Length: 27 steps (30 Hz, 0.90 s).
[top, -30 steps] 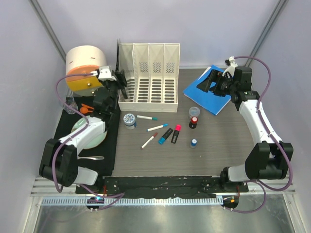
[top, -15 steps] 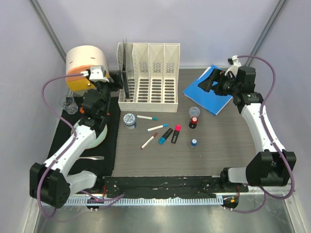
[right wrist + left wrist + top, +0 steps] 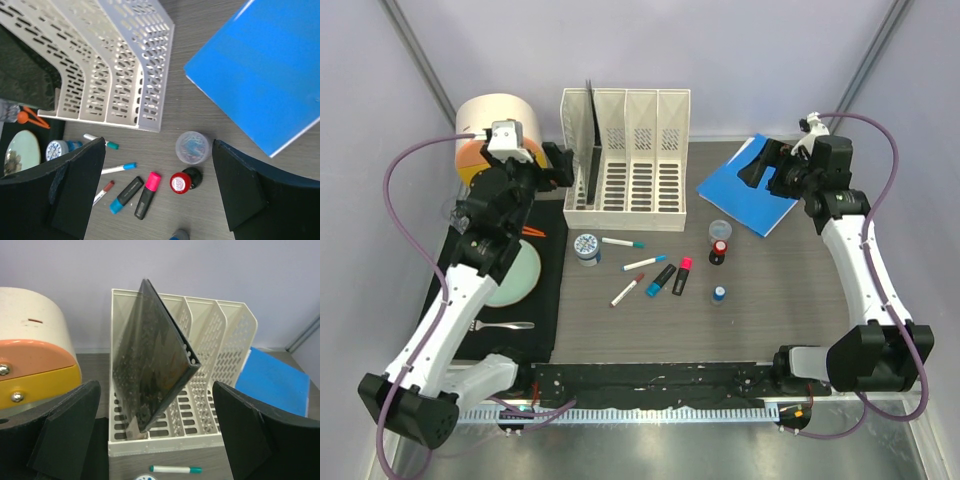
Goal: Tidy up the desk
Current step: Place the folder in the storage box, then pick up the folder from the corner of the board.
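Observation:
The desk [image 3: 770,300] is a dark wood-grain top. A black notebook [image 3: 589,140] [image 3: 155,355] leans tilted in the leftmost slot of the white file organizer [image 3: 630,160] [image 3: 220,340]. My left gripper [image 3: 558,165] [image 3: 165,440] hovers just in front of that slot, open and apart from the notebook. My right gripper [image 3: 757,165] [image 3: 157,185] hangs open above the left edge of a blue notebook [image 3: 745,195] [image 3: 265,85], holding nothing. Loose on the desk lie a teal-capped pen [image 3: 176,469], a pink highlighter [image 3: 146,195] and a blue highlighter [image 3: 125,195].
A clear tub of clips [image 3: 719,229] [image 3: 192,147], a red-topped stamp [image 3: 719,250] [image 3: 181,182], a small blue-capped bottle [image 3: 719,294] and a round tin [image 3: 586,245] stand mid-desk. A black mat [image 3: 545,300] at left carries a green plate [image 3: 515,275] and a fork [image 3: 510,325]. A cream-and-orange drum [image 3: 490,130] sits back left.
My left gripper opened, let go of the black notebook and pulled back and up; the notebook now leans in the first slot. The right arm shifted slightly to the right.

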Motion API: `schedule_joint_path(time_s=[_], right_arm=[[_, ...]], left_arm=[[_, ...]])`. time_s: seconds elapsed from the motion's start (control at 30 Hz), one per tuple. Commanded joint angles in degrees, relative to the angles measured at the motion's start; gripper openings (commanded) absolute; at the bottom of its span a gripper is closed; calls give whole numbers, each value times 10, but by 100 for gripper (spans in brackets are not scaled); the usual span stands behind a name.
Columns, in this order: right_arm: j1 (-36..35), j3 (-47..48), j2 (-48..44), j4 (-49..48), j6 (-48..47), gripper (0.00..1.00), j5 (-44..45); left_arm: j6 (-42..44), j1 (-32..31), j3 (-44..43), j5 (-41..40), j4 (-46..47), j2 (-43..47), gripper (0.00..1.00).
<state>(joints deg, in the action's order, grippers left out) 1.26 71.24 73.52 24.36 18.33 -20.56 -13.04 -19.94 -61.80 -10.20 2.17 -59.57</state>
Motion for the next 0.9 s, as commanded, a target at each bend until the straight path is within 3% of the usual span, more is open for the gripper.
schedule_joint_path(time_s=[0.0, 0.2, 0.33, 0.47, 0.63, 0.87], right_arm=[[2, 38, -8, 42, 5, 94, 92], [25, 42, 7, 66, 53, 96, 151], [87, 22, 24, 61, 100, 96, 92], [143, -8, 30, 47, 112, 96, 52], [164, -36, 29, 37, 119, 96, 63], [194, -87, 35, 4, 131, 96, 46]], left_arm=[[-72, 2, -32, 70, -141, 19, 100], [-112, 0, -20, 146, -168, 41, 100], [-97, -24, -56, 161, -213, 24, 100], [-74, -79, -103, 123, -236, -1, 100], [-37, -200, -161, 43, -272, -65, 100], [-27, -263, -209, 39, -280, -121, 100]])
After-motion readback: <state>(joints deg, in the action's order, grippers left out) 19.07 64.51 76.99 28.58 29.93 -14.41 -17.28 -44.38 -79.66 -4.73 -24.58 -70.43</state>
